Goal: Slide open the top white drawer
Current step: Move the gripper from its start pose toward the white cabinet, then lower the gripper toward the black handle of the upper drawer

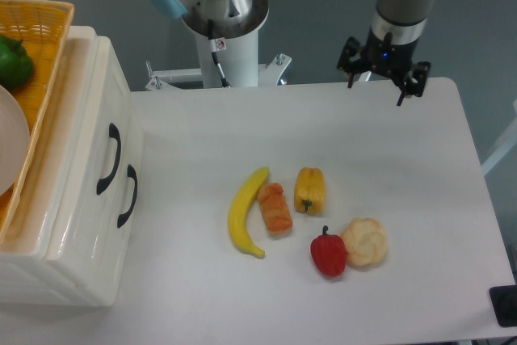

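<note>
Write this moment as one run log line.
gripper: open, empty, far table edge | top white drawer: closed, untouched | phase: approach

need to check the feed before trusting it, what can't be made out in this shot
- Basket on the cabinet: cut off by the left edge, as are the green pepper and white plate in it.
- Top white drawer: shut, its inside hidden by its own front.
- Gripper: fingers small and dark; open, nothing between them.
- Black object: cut off at the bottom right corner.

Bare table (186, 143) fronts drawers (banana (245, 213) aside).
</note>
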